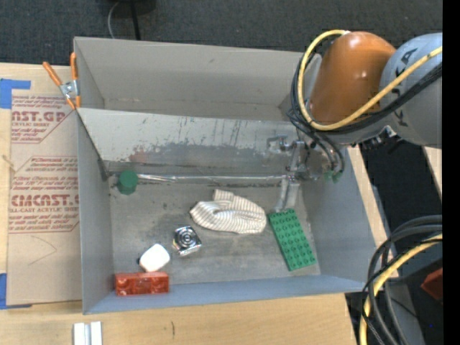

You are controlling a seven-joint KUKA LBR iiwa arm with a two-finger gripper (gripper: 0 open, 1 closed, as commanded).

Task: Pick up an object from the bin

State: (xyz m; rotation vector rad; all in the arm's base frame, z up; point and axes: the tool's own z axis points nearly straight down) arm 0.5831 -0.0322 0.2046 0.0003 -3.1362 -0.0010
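Green studded building plate (293, 240) lies flat on the floor of the grey bin (94, 214), at the right side, close to the foot of the right wall. Its long axis runs from far to near, with the near end swung slightly to the right. The claw (287, 200) hangs straight down at the plate's far end. Whether it touches the plate, and whether it is released or clenched, cannot be told. Nothing shows in its grasp. Just left of the plate sits a crumpled white striped cloth (229, 217). Nearer and further left are a small silver metal piece (187, 240), a white block (154, 257) and a red brick (142, 284). A small green knob (128, 182) rests far left.
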